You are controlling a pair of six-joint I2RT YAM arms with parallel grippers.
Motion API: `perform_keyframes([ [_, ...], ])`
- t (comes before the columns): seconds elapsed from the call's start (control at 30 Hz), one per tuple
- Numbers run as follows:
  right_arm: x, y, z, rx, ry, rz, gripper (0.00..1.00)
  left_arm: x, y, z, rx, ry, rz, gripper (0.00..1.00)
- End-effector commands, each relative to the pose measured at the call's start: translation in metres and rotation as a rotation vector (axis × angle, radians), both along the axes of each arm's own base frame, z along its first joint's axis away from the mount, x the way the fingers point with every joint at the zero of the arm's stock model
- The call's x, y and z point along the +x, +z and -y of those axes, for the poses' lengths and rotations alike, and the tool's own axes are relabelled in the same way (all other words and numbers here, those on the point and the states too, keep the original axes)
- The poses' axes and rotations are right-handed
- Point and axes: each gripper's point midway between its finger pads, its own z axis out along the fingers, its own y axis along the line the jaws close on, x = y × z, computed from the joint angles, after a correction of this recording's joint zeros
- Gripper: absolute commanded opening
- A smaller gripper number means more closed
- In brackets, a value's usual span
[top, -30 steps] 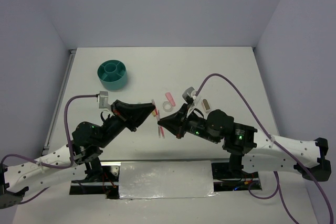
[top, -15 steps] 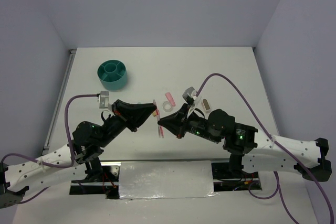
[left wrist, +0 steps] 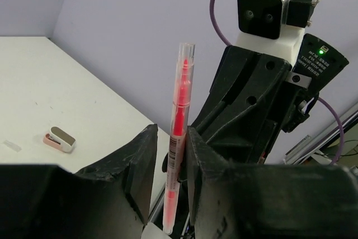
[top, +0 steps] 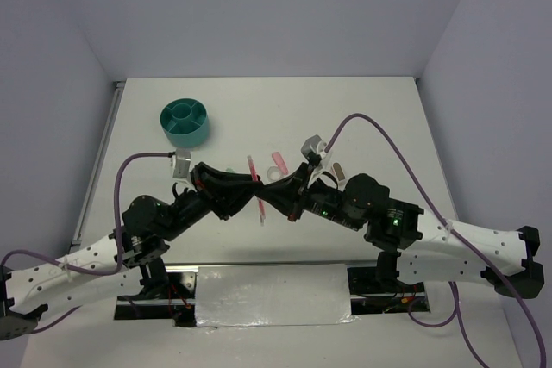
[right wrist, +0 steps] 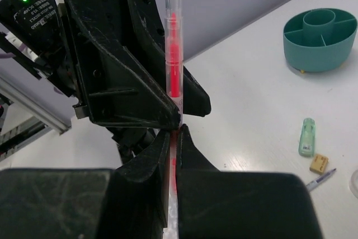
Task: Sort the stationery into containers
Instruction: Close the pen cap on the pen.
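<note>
A red-cored clear pen point(right wrist: 174, 71) stands upright above the middle of the table, with my right gripper point(right wrist: 173, 130) shut on its lower part. My left gripper point(left wrist: 172, 132) faces the right one, open, its jaws on either side of the same pen point(left wrist: 180, 110) with a gap showing on one side. From above, the two grippers meet tip to tip at the pen point(top: 252, 166). The teal organizer point(top: 185, 122) sits at the far left. A pink block point(top: 279, 162), a white tape ring point(top: 275, 175) and a brown block point(top: 338, 170) lie behind the grippers.
A mint-green eraser point(right wrist: 307, 136), a beige block point(right wrist: 319, 164) and a thin pen point(right wrist: 320, 178) lie on the table between the arms and the organizer point(right wrist: 320, 40). A pink and brown stapler shows in the left wrist view. Grey walls close in the table.
My left gripper was shut beside the pen and has now opened. Both wrists have drawn closer together around it, while the right gripper has stayed shut on the pen.
</note>
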Motion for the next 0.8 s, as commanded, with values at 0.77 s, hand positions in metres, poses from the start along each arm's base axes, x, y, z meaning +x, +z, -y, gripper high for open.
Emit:
perform_keyframes([
  [0.77, -0.028, 0.043, -0.019, 0.128, 0.181, 0.048, 0.39, -0.012, 0.016, -0.002, 0.07, -0.037, 0.085, 0.0],
])
